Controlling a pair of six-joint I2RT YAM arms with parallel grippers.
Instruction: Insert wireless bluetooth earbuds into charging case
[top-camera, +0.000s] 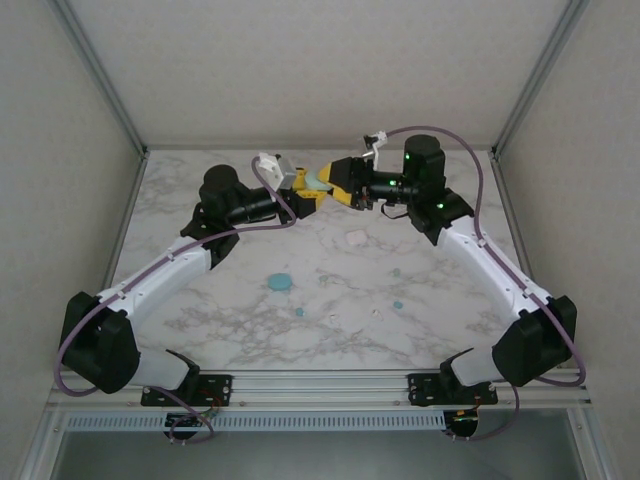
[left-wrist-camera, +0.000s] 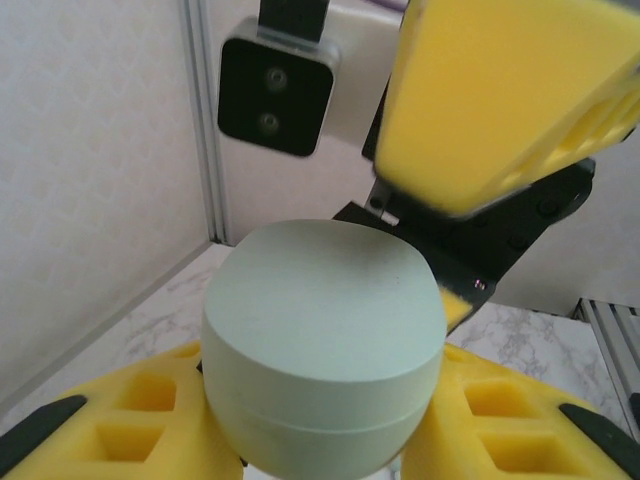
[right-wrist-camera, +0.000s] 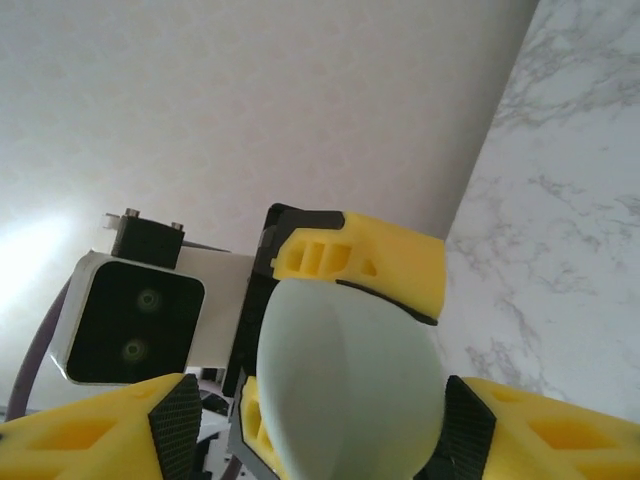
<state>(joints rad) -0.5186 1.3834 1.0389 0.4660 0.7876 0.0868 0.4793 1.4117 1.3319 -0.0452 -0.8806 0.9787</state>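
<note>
We judged that no bud was in yet: the tiny teal and white plastic earbuds (top-camera: 397, 300) lay scattered on the marble bench (top-camera: 250, 335), too small for us to tell their direction. The pale green rounded plastic case (left-wrist-camera: 325, 350) hung above the far side. Its lid seemed shut and its long axis seemed to run from hand to hand. The left hand (left-wrist-camera: 322, 440) clamped it, while the right hand (right-wrist-camera: 320, 420) stood wide around its end.

White marble table (top-camera: 250, 335) carries a teal disc (top-camera: 281, 282); a pale piece (top-camera: 356, 238); scattered tiny earbuds (top-camera: 397, 300).
</note>
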